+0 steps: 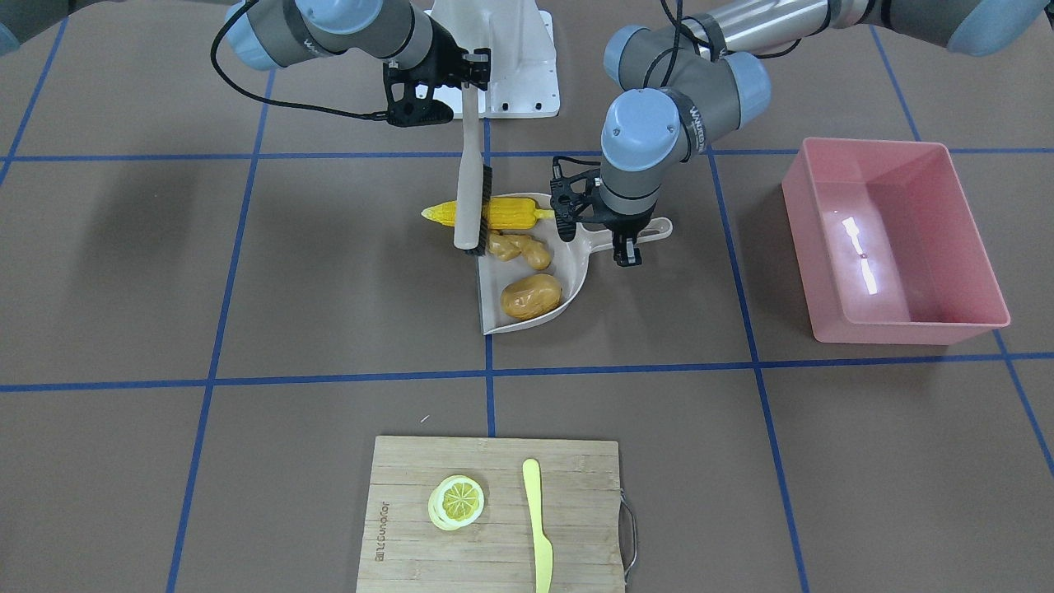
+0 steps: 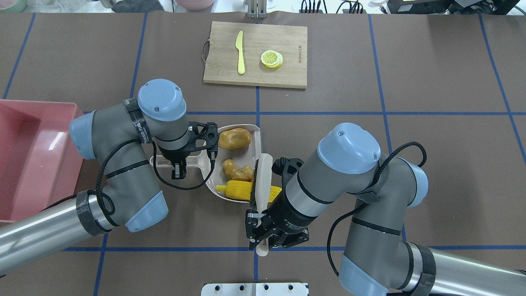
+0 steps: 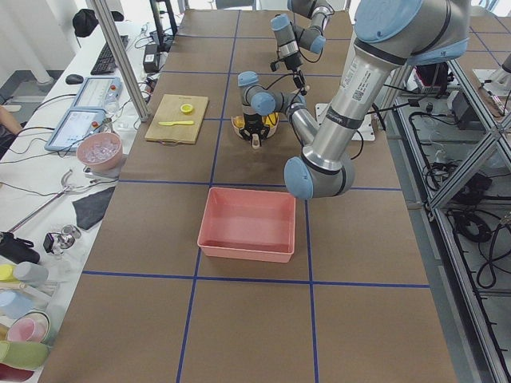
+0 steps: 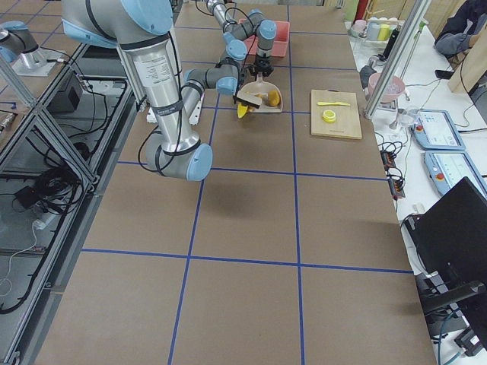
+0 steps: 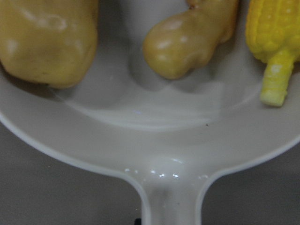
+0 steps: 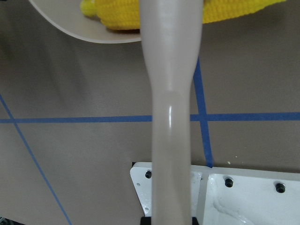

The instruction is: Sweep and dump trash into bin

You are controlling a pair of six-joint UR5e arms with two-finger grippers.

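Note:
The beige dustpan (image 1: pixel 576 276) lies at mid-table with the potato (image 1: pixel 531 296) and the ginger root (image 1: pixel 519 249) inside. The corn cob (image 1: pixel 506 214) lies at the pan's edge nearest the robot, with its tip sticking out past the mouth. My left gripper (image 1: pixel 623 245) is shut on the dustpan handle. My right gripper (image 2: pixel 262 238) is shut on the brush (image 2: pixel 262 176), whose head rests over the corn at the pan's mouth. The pink bin (image 1: pixel 897 247) stands empty on my left. The left wrist view shows the potato (image 5: pixel 47 42), ginger (image 5: pixel 187 42) and corn (image 5: pixel 274 37).
A wooden cutting board (image 1: pixel 494 560) with a lemon slice (image 1: pixel 456 501) and a pale yellow knife (image 1: pixel 538 527) lies at the table's far side. The white mounting plate (image 1: pixel 519 58) sits at the robot's base. Blue tape lines cross the brown table.

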